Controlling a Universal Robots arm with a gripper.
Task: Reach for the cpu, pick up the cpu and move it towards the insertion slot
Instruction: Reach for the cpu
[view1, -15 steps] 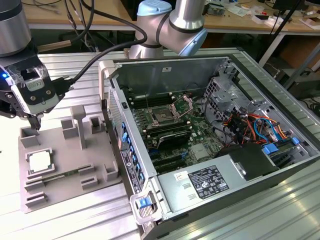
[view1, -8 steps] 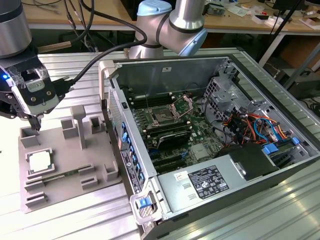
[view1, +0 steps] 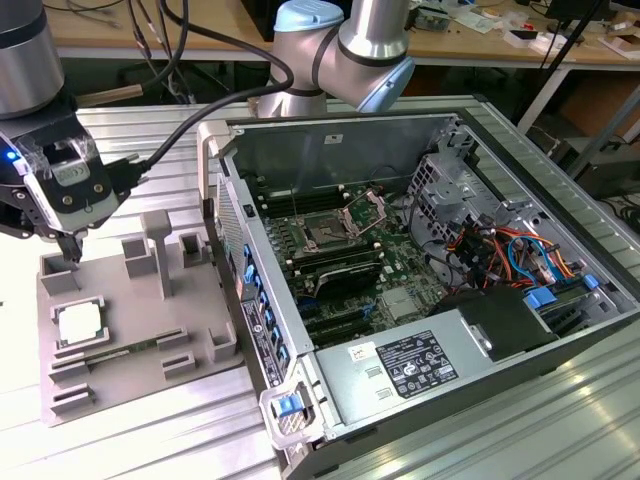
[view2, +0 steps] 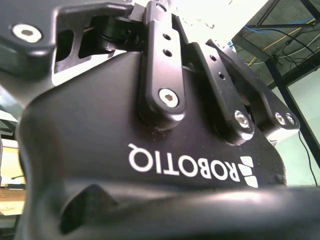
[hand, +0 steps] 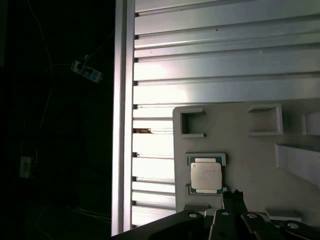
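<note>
The cpu (view1: 78, 325) is seated in a recess of the grey tray (view1: 140, 330), which is set on the ribbed aluminium counter (view1: 150, 440). The gripper (view1: 70, 250) is held near the cpu, above the tray, and its jaws are shut. The insertion slot (view1: 327, 233) is found well apart, inside the open computer case (view1: 330, 150). An upright tray post (view1: 158, 250) is raised between them.

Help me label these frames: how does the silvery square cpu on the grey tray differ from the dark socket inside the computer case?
The small silvery-white square cpu has a pale metal top; the square insertion slot is dark with a shiny metal frame. The cpu lies on the grey plastic tray, outside the open computer case; the insertion slot sits on the green circuit board inside that case. Both are square and lie flat.
</note>
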